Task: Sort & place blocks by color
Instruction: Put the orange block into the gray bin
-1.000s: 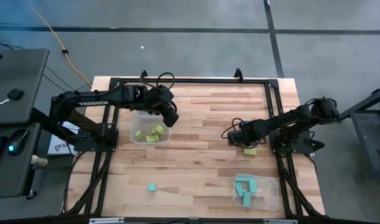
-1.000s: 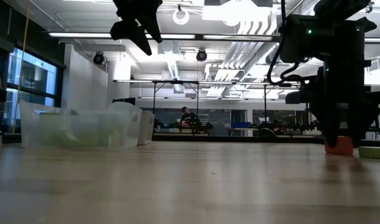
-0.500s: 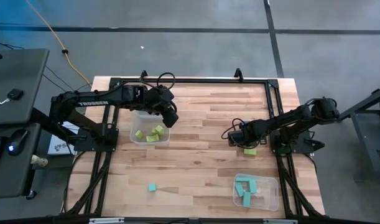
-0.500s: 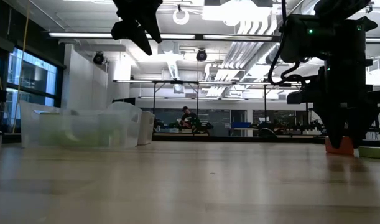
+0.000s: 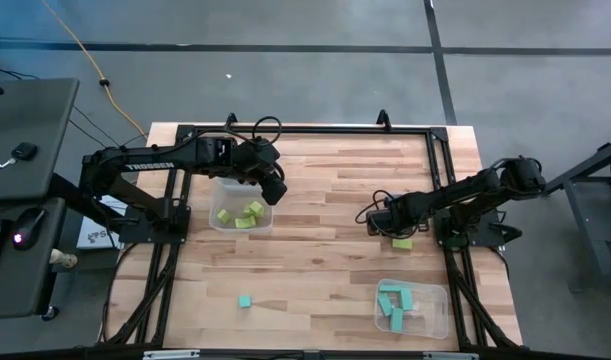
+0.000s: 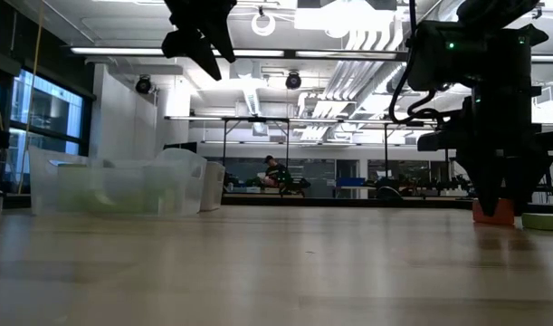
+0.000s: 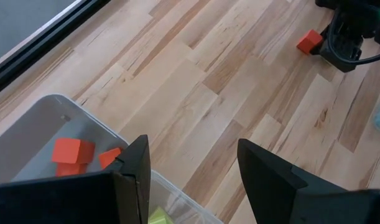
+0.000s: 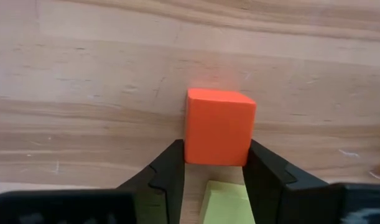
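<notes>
A red block (image 8: 219, 127) sits on the table at the right, between the fingers of my right gripper (image 8: 217, 171), which is shut on it. In the low view the same red block (image 6: 494, 212) shows under my right gripper (image 6: 499, 201). A lime block (image 5: 402, 243) lies just beside it, and a teal block (image 5: 244, 300) lies alone near the front. My left gripper (image 5: 276, 192) hangs open and holds nothing, above the clear tubs (image 5: 241, 216) at the left, which hold lime blocks and red blocks (image 7: 71, 151). My right gripper pinches the red block by two opposite sides (image 8: 192, 148) between its two fingers. The fingers (image 8: 171, 169) come from above and point down. The block stands flat on the table.
A clear tub (image 5: 437, 300) with several teal blocks stands at the front right. The black frame rail (image 5: 305, 128) runs along the table's far edge and down its sides. Bare wood lies between the two arms.
My right gripper has shut its fingers onto the red block without moving from its place. The block stays on the table.
</notes>
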Tool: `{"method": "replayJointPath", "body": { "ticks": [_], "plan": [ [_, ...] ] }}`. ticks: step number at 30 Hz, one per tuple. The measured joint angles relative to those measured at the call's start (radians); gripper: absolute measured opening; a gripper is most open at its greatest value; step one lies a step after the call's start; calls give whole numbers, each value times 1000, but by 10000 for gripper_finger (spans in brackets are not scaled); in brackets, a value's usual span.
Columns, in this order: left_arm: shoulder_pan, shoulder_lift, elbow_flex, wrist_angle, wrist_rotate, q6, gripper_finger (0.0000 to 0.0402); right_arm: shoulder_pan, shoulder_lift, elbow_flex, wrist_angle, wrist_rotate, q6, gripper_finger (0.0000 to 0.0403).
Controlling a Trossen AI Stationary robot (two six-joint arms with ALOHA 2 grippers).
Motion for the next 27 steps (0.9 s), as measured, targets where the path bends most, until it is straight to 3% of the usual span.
{"method": "replayJointPath", "body": {
  "ticks": [27],
  "plan": [
    [0, 0, 0, 0, 0, -37, 168, 0, -1, 51, 22, 19, -131, 114]
  ]
}}
